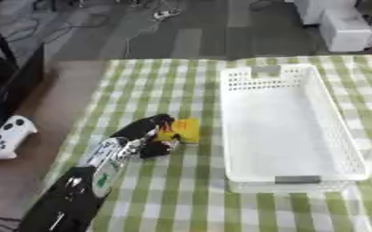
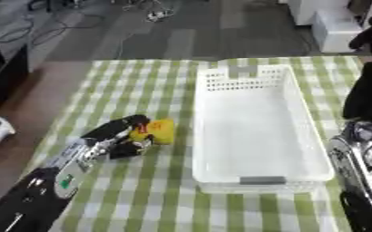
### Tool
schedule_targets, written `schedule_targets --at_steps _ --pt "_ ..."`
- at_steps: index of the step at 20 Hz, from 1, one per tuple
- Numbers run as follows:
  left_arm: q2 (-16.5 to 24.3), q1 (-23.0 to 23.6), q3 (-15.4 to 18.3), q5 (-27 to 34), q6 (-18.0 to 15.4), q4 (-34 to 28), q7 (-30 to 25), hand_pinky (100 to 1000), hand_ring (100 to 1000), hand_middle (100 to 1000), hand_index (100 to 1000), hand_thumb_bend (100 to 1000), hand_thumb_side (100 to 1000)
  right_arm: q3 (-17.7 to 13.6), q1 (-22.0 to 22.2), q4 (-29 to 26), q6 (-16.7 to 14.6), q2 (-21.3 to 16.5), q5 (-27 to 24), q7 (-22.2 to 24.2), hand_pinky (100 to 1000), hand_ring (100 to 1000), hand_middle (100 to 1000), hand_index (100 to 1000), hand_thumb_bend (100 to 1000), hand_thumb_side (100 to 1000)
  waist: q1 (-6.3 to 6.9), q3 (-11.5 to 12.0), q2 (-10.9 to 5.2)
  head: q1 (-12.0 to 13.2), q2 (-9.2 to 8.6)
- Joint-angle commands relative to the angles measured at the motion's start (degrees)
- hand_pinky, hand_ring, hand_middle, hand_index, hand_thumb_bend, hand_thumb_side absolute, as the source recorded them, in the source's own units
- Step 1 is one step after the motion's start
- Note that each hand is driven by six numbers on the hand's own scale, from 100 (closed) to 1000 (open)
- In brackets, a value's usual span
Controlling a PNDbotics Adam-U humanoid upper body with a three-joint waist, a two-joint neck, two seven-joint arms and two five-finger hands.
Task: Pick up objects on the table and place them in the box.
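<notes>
toy position: yellow toy [image 1: 185, 130] seen against the table [image 1: 165, 86], left of the box [image 1: 284, 124], just beside its left wall but apart from it; sits about level with the middle of the box's length
toy vs left hand: left hand [image 1: 147, 136] is on the toy's left side, touching it; dark fingers [image 2: 116, 125] reach over its top-left edge and more fingers reach under its lower-left corner; toy's right half sticks out uncovered toward the box
left hand state: fingers open at the toy, not gripping it; cannot tell if the toy is lifted or resting on the cloth
left arm: comes in from the lower left corner, black forearm with silver wrist section, angled up-right toward the toy
toy look: small, blocky, bright yellow; a red patch on the left part next to the fingers; details too blurry to make out further
box: white plastic basket, long, rectangular, perforated walls, grey tabs at near and far short ends; nothing inside it
right hand: right hand [image 2: 362, 136] shows at the right edge in both views, barely in the left eye, right of the box, silver and black parts; fingers unclear, cannot tell their state
table: green-and-white checked cloth, lies slightly askew in view
other: white game controller [image 1: 5, 136] on the table at the left edge, on the bare brown top beside the cloth
</notes>
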Motion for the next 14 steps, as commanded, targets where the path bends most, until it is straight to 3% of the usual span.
schedule_targets --at_steps 1,14 --pt "0.2 -0.8 0.5 -0.7 -0.3 0.1 0.1 1000 1000 1000 1000 100 1000 -0.2 -1.3 -0.8 -0.4 -0.1 0.5 -0.7 323 509 540 640 100 798 -0.24 -0.2 -0.34 0.1 -0.05" --pt "3.3 -2.6 0.2 -0.3 -1.1 -2.8 -0.1 1000 1000 1000 1000 100 1000 -0.1 -1.4 -0.8 -0.3 -0.1 0.5 -0.8 324 509 539 640 100 797 -0.06 -0.1 -0.41 0.2 -0.03"
